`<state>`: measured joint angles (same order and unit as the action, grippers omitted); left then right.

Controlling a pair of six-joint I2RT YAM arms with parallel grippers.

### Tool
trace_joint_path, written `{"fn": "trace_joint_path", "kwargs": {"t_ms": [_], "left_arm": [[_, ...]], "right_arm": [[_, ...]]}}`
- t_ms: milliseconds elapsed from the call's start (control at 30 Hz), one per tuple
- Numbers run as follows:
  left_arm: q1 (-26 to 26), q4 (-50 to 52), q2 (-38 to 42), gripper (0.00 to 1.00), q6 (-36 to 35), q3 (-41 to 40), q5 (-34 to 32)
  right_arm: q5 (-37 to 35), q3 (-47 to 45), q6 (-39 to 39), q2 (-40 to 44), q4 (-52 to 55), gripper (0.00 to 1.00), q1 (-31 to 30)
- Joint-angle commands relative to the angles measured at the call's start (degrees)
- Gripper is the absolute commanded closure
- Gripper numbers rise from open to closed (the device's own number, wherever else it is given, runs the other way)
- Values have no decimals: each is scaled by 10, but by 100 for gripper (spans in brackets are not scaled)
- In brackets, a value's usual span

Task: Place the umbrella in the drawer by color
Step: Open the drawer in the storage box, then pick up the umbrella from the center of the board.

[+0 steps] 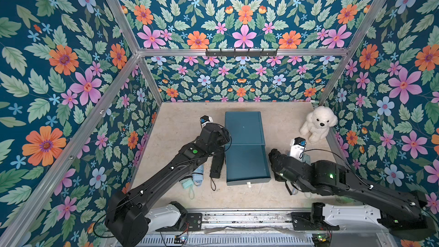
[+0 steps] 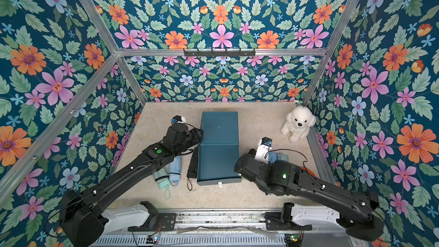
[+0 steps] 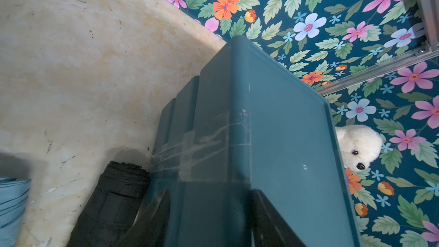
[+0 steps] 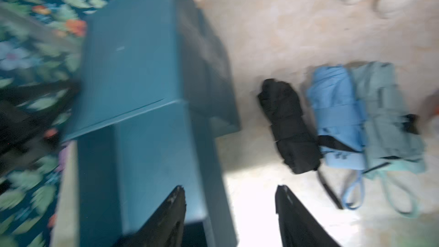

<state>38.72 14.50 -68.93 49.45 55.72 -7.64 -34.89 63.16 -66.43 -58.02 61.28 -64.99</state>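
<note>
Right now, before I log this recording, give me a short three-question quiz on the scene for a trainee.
1. True or false: the right claw is clamped on an umbrella.
2. On the side of the drawer unit where the left arm reaches in, which umbrella lies nearest the unit? A) black B) blue C) mint
3. How many umbrellas lie on that side?
Key:
1. False; its jaws stand apart with nothing between them.
2. A, the black umbrella.
3. Three: it, the blue umbrella and the mint umbrella.
</note>
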Motion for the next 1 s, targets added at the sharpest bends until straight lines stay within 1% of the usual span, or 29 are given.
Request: {"fn": "trace_joint_path", "kwargs": {"t_ms": [0,33,100,133,300,467,567,633,767,800,900,967], "left_arm": [[-2,47,9,40,-16,12,-8],[-1,48,13,40,-17,13,-4],[-1,48,22,39,-22,14,7],[-2,45,28,39,-26,12,12],[-1,21,64,38,-44,-15,30],[-1,-5,94,36,-43,-56,57],[-1,-18,112,35,-43,-78,70],[-1,-25,124,33,-44,-89,75],[-1,-31,134,33,-46,-99,79],[-1,-30,134,33,-46,-100,79],[-1,-33,134,33,-49,-103,80],[-1,-35,135,33,-48,-106,80]], "right_arm": [[111,-81,122,26,-64,36,126],[141,-110,154,31,-95,36,165],[190,-157,196,26,-145,34,215],[208,-176,210,18,-168,33,230],[240,-233,242,-50,-258,30,240],[238,-259,258,-107,-310,30,253],[252,-276,264,-132,-343,31,259],[259,-290,266,-150,-366,34,260],[253,-310,261,-184,-396,46,260],[251,-313,260,-190,-398,55,260],[237,-310,256,-179,-379,79,260],[228,-298,256,-146,-351,90,260]]}}
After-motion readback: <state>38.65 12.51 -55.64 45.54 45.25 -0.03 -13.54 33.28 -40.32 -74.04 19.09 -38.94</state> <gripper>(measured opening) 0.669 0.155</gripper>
